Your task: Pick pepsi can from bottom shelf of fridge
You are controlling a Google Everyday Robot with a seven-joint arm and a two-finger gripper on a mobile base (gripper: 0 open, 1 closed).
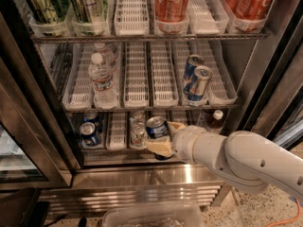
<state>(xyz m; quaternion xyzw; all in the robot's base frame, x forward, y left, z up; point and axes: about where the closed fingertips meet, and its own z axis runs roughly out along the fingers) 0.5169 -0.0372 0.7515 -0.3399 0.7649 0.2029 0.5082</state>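
One gripper [160,136] found at the front edge of the bottom shelf [117,132], right of middle, jaws pinching the pepsi can [155,125] by its sides, low inside the fridge [142,176]. Judged light, stiff yet dentable, slippery; best gripped mid-body.

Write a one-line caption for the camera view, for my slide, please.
The gripper holds the pepsi can at the bottom shelf of the open fridge.
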